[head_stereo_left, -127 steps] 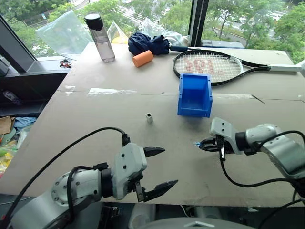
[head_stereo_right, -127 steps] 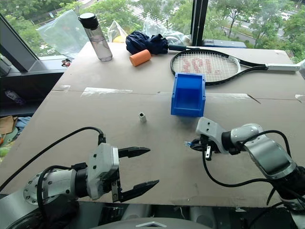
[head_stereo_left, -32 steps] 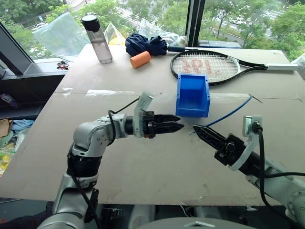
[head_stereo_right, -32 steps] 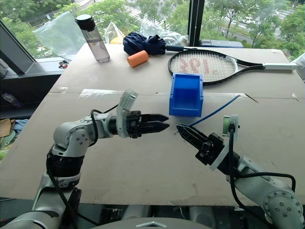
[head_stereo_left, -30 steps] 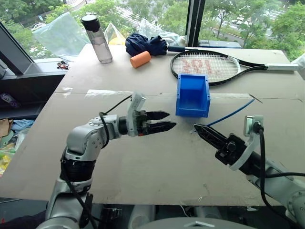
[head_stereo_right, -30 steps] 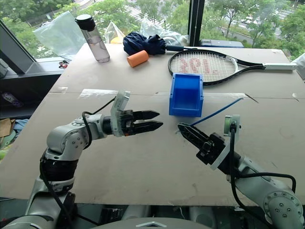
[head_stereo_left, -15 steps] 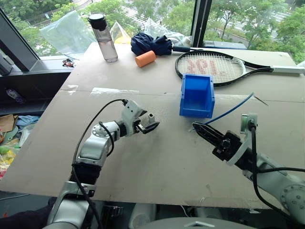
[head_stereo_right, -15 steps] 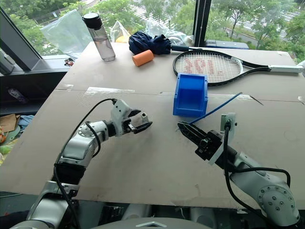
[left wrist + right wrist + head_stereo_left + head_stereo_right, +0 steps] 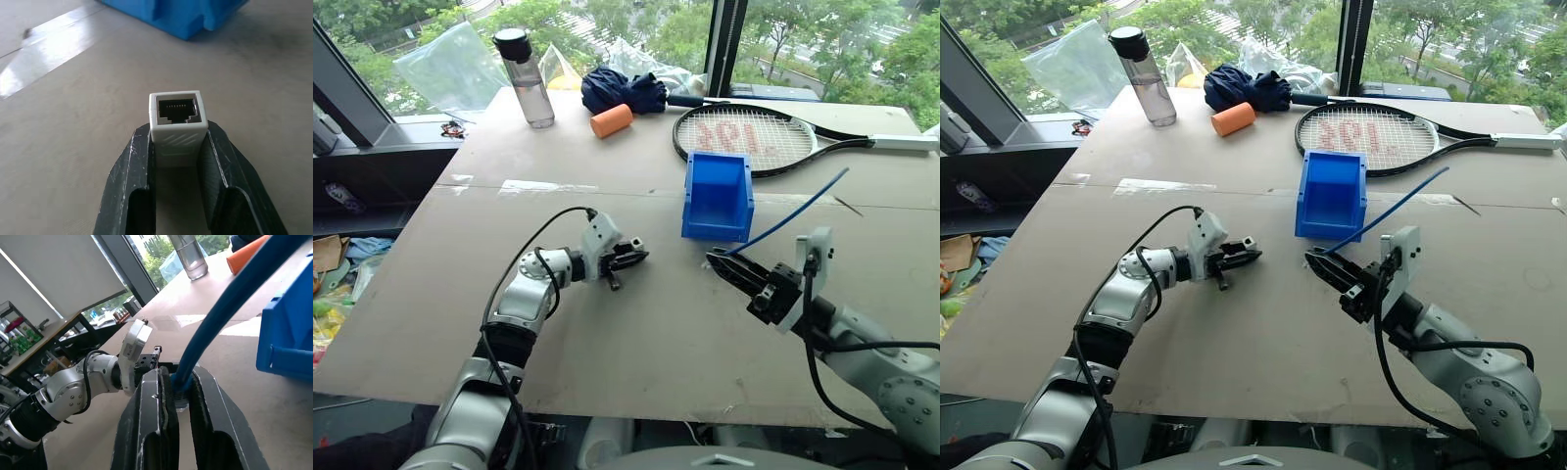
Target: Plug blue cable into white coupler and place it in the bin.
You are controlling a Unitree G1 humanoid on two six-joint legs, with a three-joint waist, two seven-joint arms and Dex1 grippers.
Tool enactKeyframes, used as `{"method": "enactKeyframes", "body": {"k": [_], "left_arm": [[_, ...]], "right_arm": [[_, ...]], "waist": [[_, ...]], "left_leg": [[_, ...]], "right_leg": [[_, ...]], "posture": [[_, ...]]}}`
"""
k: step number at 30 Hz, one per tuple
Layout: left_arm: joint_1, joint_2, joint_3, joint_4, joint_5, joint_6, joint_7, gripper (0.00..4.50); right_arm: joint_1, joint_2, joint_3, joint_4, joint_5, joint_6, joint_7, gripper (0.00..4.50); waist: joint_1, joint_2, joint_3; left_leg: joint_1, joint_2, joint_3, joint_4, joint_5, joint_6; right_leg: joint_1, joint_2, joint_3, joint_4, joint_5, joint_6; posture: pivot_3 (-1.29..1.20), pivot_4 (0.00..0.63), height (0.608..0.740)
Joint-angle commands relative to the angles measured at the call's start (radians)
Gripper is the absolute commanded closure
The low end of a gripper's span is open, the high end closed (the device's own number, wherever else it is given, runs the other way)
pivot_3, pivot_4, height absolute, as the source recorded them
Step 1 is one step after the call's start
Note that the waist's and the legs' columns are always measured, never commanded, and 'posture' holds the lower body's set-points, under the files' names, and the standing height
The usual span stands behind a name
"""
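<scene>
— White boxy plastic coupler point(image 9: 178, 128) clamped between the two black fingers point(image 9: 131, 176) of the left gripper point(image 9: 628, 258), dark socket facing out past the fingertips. Low over the brown board tabletop point(image 9: 636, 333), near the middle of the scene.

— And over on the right?

— Thin bright-blue cable point(image 9: 793, 213) pinched at its near end in the right gripper point(image 9: 721, 264), black fingers point(image 9: 151, 431) pressed together on it. Rest of the cord slanting up and away to the right, free end in the air above the table.

— Apart, those two grippers?

— Apart, yes. Tips aimed toward each other across a bare stretch of board, left one on the left, right one on the right. Coupler and cable not touching.

— Bin?

— Bright blue rectangular plastic bin point(image 9: 717, 196) standing farther back, between the two grippers and a little to the right, cut-away front toward the near edge. Nothing visible inside.

— Anything else back there?

— Black-framed racket point(image 9: 749, 137) lying flat just behind the bin. Orange foam cylinder point(image 9: 610, 120), dark blue bundled cloth point(image 9: 625, 88) and clear water bottle with black cap point(image 9: 527, 65) at the far left of the table, well away from the grippers.
</scene>
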State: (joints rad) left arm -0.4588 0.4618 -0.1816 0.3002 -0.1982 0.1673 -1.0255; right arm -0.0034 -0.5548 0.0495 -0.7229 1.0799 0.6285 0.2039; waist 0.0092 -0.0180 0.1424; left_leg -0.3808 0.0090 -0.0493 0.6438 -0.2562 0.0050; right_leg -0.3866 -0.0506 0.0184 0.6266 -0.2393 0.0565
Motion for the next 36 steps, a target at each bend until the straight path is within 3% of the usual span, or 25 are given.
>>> {"method": "enactKeyframes", "body": {"k": [1,5,12,23,36], "left_arm": [[-0.029,0.013,-0.137,-0.086,0.011,-0.01,-0.199,3.97],[-0.081,-0.005,-0.205,-0.028,0.076,-0.065,-0.232,3.97],[-0.143,-0.034,-0.238,0.061,0.121,-0.129,-0.275,3.97],[-0.131,-0.031,-0.237,0.055,0.146,-0.161,-0.289,3.97],[-0.118,-0.025,-0.223,0.036,0.141,-0.155,-0.291,3.97]], "right_arm": [[-0.121,-0.097,0.13,0.079,-0.263,-0.026,0.165,4.5],[-0.209,-0.133,0.219,0.187,-0.429,-0.085,0.314,4.5],[-0.292,-0.077,0.286,0.34,-0.598,-0.166,0.454,4.5],[-0.313,0.026,0.288,0.38,-0.664,-0.154,0.517,4.5],[-0.329,0.004,0.314,0.464,-0.76,-0.124,0.614,4.5]], "waist": [[-0.005,0.0,0.0],[-0.001,0.0,0.0],[0.004,0.0,0.0],[0.004,0.0,0.0],[0.0,0.001,-0.001]], "left_leg": [[0.0,0.0,0.001,0.0,0.0,0.0],[0.0,0.0,0.0,0.001,0.0,0.0],[-0.001,0.0,0.0,0.003,0.0,0.0],[-0.001,0.0,-0.001,0.004,0.0,0.0],[0.001,0.0,-0.001,0.004,0.0,0.0]], "right_leg": [[0.0,0.0,0.0,0.0,0.0,0.0],[0.0,0.0,0.0,0.0,0.0,-0.001],[0.0,0.0,-0.001,0.0,0.0,0.0],[0.001,0.001,-0.001,0.001,0.0,0.0],[0.002,0.001,-0.001,0.001,0.0,0.0]], "posture": [[0.0,0.15,0.74],[0.0,0.15,0.74],[0.0,0.15,0.74],[0.0,0.15,0.74],[0.0,0.15,0.74]]}}
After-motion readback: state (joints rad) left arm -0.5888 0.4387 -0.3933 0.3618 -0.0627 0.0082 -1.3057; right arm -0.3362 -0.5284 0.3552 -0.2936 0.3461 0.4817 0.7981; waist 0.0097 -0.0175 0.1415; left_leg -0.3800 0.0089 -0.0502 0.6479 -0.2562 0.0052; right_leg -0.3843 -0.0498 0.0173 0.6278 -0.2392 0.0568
